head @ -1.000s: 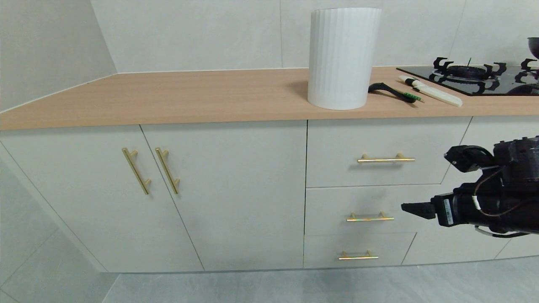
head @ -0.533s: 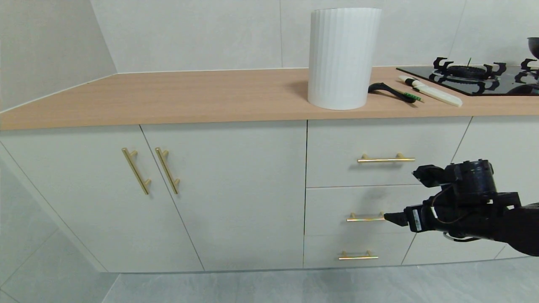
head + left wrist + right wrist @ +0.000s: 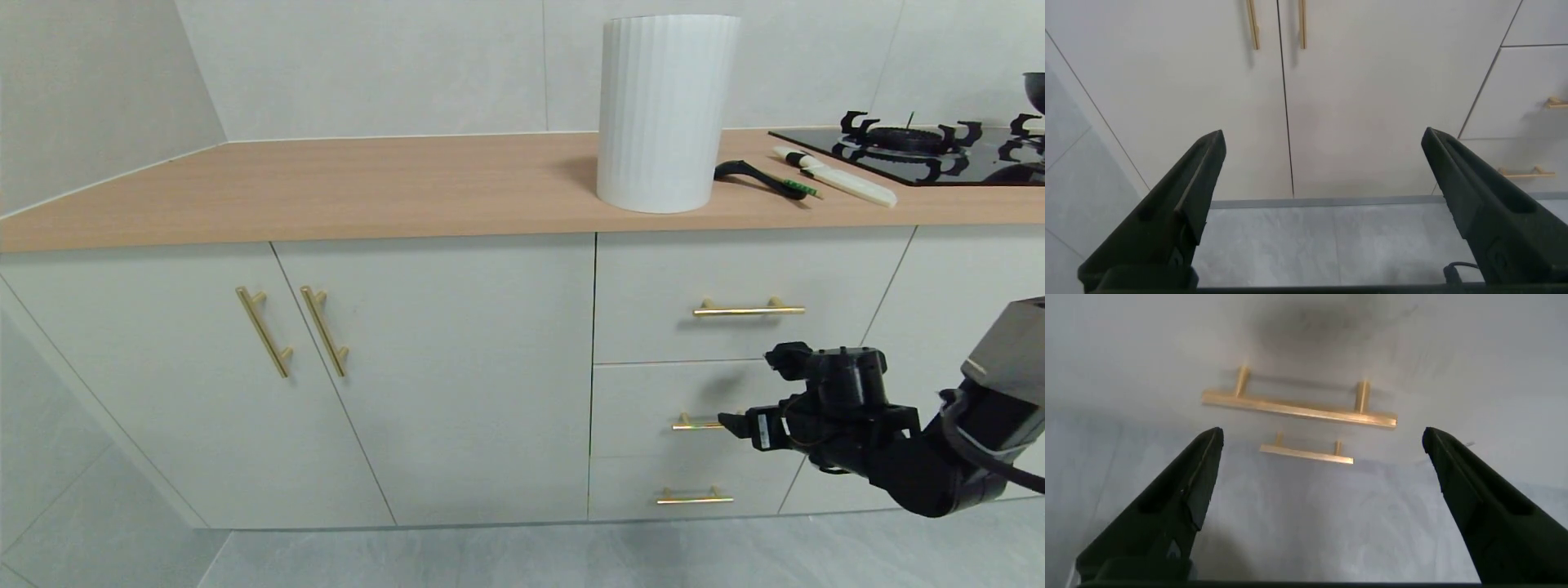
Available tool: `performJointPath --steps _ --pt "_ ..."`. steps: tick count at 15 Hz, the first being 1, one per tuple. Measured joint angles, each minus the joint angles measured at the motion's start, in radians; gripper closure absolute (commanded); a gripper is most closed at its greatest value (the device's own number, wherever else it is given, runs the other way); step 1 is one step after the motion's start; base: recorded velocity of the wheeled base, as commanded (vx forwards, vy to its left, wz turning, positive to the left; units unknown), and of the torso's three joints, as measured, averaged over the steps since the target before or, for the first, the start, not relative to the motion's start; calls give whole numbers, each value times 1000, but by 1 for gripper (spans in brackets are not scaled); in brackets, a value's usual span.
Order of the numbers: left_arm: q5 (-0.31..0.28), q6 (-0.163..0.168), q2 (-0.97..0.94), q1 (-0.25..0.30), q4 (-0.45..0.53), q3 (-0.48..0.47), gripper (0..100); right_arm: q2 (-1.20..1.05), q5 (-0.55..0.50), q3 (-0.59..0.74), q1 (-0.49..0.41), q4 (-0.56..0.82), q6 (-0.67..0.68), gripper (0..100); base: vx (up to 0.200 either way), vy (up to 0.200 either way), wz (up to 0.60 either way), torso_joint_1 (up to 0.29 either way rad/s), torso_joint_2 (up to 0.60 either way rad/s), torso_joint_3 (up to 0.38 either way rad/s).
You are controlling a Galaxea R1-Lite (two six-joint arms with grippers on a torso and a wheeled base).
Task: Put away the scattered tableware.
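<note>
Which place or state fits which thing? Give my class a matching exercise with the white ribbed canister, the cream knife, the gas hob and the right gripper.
Things:
1. white ribbed canister
2. cream knife
3. gas hob
4. right gripper

Places or states:
A. open, just in front of the middle drawer handle
B. set into the right end of the countertop
C. standing upright on the countertop
D. lying flat beside the hob

Pairs: 1-C, 2-D, 3-B, 4-A
</note>
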Motion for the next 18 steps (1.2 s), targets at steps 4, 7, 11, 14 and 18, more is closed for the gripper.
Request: performJointPath --steps 4,7,11,14,18 --pt "0 0 0 0 0 0 0 106 -38 -50 2 -27 50 0 0 0 0 0 0 0" --pt "0 0 0 0 0 0 0 162 -72 -86 2 -78 79 0 0 0 0 0 0 0" --pt "0 0 0 0 0 0 0 253 -155 -142 2 -190 82 0 0 0 0 0 0 0" --pt "0 0 0 0 0 0 0 301 -180 -172 2 -205 82 0 0 0 0 0 0 0" --pt "0 0 0 0 0 0 0 318 -179 -177 2 -198 82 0 0 0 0 0 0 0"
